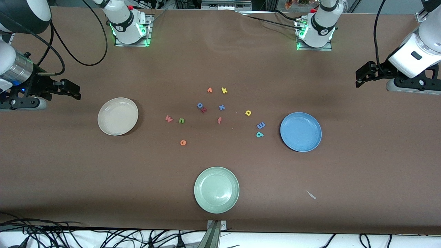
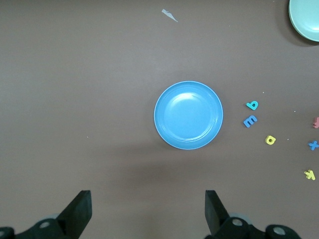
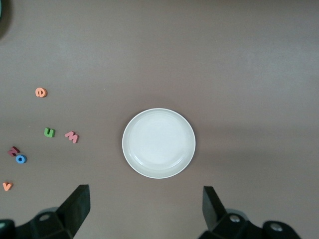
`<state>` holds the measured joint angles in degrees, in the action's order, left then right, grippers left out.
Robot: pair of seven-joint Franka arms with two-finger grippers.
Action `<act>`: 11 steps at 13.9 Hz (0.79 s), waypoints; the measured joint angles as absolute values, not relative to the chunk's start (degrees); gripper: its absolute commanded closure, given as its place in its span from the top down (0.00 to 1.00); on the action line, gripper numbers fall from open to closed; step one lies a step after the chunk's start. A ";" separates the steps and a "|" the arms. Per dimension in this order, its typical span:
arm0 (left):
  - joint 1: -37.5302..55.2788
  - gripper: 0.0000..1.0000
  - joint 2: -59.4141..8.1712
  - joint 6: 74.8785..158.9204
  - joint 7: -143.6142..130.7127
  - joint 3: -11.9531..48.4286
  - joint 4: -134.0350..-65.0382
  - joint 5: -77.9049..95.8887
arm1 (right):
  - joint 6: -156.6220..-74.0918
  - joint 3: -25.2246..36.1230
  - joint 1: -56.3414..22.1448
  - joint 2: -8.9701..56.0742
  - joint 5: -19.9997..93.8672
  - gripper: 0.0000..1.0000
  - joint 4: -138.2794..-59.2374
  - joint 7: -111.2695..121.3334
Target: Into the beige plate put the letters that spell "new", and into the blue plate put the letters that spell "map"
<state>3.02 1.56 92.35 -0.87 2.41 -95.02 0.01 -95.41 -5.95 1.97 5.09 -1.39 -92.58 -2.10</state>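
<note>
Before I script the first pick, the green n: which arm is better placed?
Probably the right: the green n lies toward the beige plate at that arm's end, where the open right gripper hangs; the left gripper waits open by the blue plate.

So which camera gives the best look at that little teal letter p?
The left wrist view: the teal p lies unobstructed beside the blue plate, its shape crisp. The front view shows it too, but smaller. The right wrist view misses it.
</note>
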 measured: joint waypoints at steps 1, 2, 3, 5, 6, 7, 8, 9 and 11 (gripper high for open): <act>3.02 1.00 1.43 92.18 -0.87 2.41 -95.02 0.01 | -95.41 -5.95 1.97 5.09 -1.39 1.00 -92.58 -2.10; 3.03 1.00 1.21 91.84 -0.87 2.41 -95.02 0.01 | -95.41 -5.95 1.97 5.09 -1.39 1.00 -92.58 -2.10; 3.04 1.00 0.90 91.48 -0.87 2.41 -95.02 0.01 | -95.41 -5.95 1.97 5.09 -1.39 1.00 -92.58 -2.09; 3.08 1.00 0.14 90.88 -0.87 2.41 -95.02 0.02 | -95.41 -5.95 1.97 5.09 -1.39 1.00 -92.58 -2.07; 3.11 1.00 -0.23 90.65 -0.87 2.44 -95.02 0.06 | -95.41 -5.95 1.97 5.09 -1.39 1.00 -92.58 -2.07; 3.28 1.00 -0.60 90.47 -0.79 2.51 -95.02 0.20 | -95.41 -5.95 1.97 5.09 -1.39 1.00 -92.58 -2.07; 3.88 1.00 -1.05 90.36 -0.70 2.59 -95.02 0.37 | -95.41 -5.94 1.97 5.09 -1.39 1.00 -92.58 -2.07; 5.03 1.00 -1.72 90.35 -0.70 2.73 -95.02 0.43 | -95.41 -5.95 1.97 5.10 -1.39 1.00 -92.58 -2.07; 7.68 1.00 -3.52 90.80 -0.76 3.07 -94.89 0.44 | -95.49 -5.95 1.96 5.10 -1.35 1.00 -92.58 -2.07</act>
